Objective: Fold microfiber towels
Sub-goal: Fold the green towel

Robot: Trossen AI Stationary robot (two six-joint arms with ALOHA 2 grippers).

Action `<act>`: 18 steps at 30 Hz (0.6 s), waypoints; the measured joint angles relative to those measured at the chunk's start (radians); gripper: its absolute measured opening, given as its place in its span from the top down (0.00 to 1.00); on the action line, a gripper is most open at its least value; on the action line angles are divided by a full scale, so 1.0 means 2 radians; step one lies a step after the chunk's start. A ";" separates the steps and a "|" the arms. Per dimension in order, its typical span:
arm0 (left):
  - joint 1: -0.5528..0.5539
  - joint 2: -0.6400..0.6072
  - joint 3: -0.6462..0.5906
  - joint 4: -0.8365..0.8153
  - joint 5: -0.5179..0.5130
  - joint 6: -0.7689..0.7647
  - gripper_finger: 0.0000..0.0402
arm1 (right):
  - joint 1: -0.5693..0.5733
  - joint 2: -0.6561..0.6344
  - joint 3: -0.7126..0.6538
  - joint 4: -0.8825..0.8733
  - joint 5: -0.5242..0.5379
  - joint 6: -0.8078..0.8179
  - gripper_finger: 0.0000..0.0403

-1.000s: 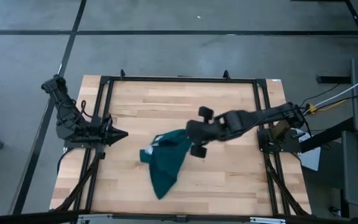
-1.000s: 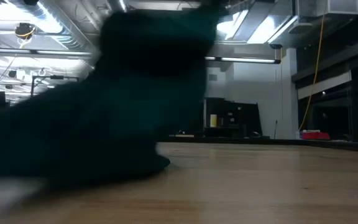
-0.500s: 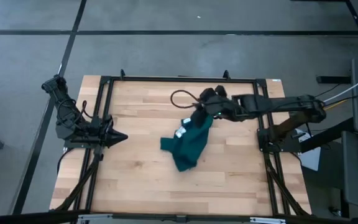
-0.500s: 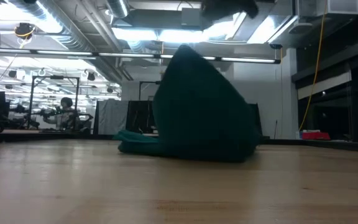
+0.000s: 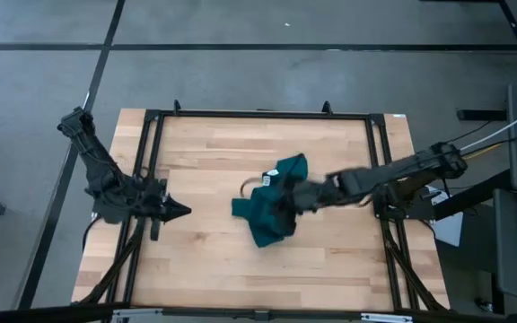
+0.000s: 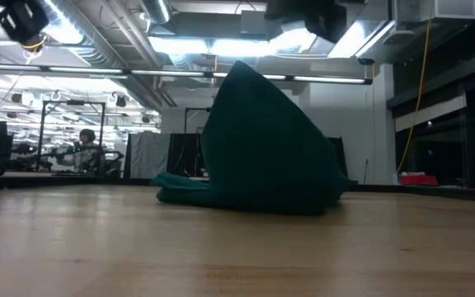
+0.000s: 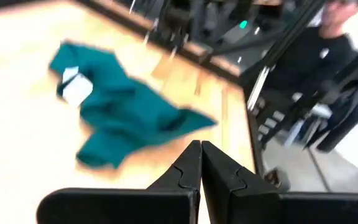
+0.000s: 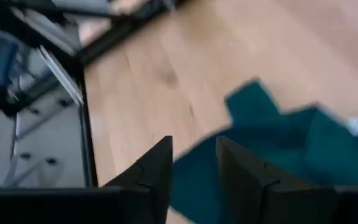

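Since half a second ago, the right tool (image 5: 287,201) is dropping lower over the towel (image 5: 272,203), fingers parted and grasping nothing. Left tool (image 5: 179,211) is sinking clenched, well apart. Towel is lying crumpled mid-surface (image 5: 205,260); folding not yet begun.

Two dark, near-black jointed arms, left arm (image 5: 97,170) and right arm (image 5: 393,172), each built of slim links with bulkier joint housings. Left gripper (image 7: 199,163) has two matte black tapered fingers with notched inner edges on a wide black crossbar. Right gripper (image 8: 191,163) has the same black angular fingers.
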 joint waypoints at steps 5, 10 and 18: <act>0.018 0.037 0.000 0.000 0.052 -0.021 0.99 | 0.047 0.026 0.001 0.004 -0.024 0.004 0.73; 0.021 0.037 0.000 0.028 0.056 -0.005 0.99 | 0.066 0.037 0.010 0.006 -0.036 0.008 0.66; 0.019 0.027 0.000 0.050 0.059 0.004 0.99 | 0.065 0.093 0.015 0.013 -0.045 -0.053 0.46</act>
